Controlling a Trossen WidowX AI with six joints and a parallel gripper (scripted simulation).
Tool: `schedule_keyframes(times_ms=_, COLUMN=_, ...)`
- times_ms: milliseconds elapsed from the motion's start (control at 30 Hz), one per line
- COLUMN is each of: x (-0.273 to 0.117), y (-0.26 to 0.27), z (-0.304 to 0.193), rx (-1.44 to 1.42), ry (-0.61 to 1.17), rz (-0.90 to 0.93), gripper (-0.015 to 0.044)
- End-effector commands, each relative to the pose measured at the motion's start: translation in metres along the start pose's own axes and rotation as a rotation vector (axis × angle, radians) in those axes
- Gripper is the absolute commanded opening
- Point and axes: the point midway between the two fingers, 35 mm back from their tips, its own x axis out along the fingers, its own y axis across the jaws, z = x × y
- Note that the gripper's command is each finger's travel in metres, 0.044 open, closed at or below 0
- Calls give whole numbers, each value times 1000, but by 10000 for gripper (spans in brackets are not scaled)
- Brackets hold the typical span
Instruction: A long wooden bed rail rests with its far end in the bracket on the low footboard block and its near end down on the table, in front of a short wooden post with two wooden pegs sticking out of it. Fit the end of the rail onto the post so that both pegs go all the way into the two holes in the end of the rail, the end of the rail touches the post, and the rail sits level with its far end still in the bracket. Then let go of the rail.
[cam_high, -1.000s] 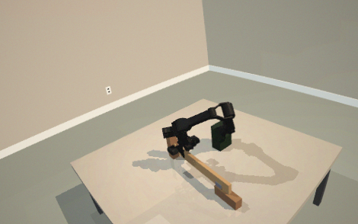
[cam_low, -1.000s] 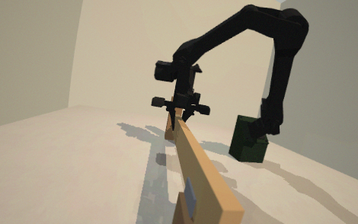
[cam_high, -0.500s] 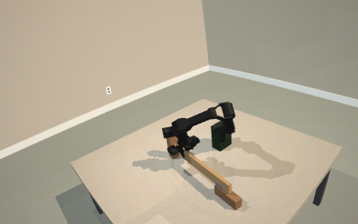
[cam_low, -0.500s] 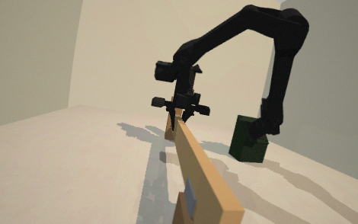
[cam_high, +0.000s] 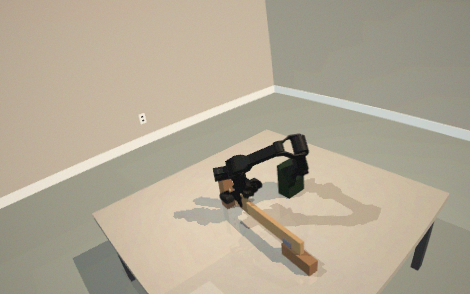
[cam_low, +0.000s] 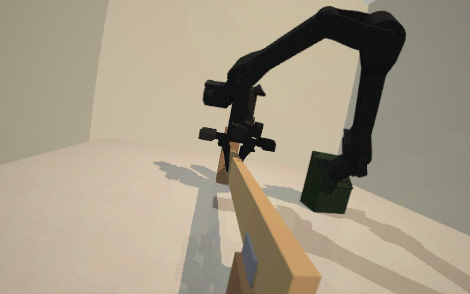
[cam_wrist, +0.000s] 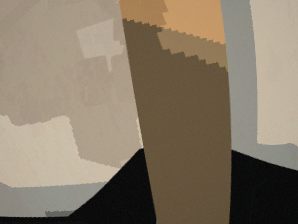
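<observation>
Rail of pale wood runs diagonally across the tabletop, its far end seated at the low footboard block, where a small grey-blue bracket sits against its side. The other end is lifted off the surface and lies right by the short wooden post; whether it touches the post, or how far the pegs have gone in, is hidden behind the arm.

In the exterior view the rail rises away from the camera toward the end effector, whose two dark fingers come down on either side of the board's upper edge close to its raised end. The end effector is clenched on the rail, fingers pressing its two faces. The post shows just behind and to the left of that grip.

In the wrist view the rail fills the middle as a broad brown strip, shaded near the camera and brightly lit farther along.

Beyond, the black arm arches back to its dark green base, which stands on the tabletop well apart from the footboard block.
</observation>
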Motion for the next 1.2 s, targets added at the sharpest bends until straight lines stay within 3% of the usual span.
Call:
schedule_keyframes(times_ms=0, x=-2, y=0, z=0, rx=2, ry=-1, rz=-5, gripper=0)
schedule_keyframes(times_ms=1167, x=-1, y=1, z=-5, rx=2, ry=-1, rz=-5, gripper=0)
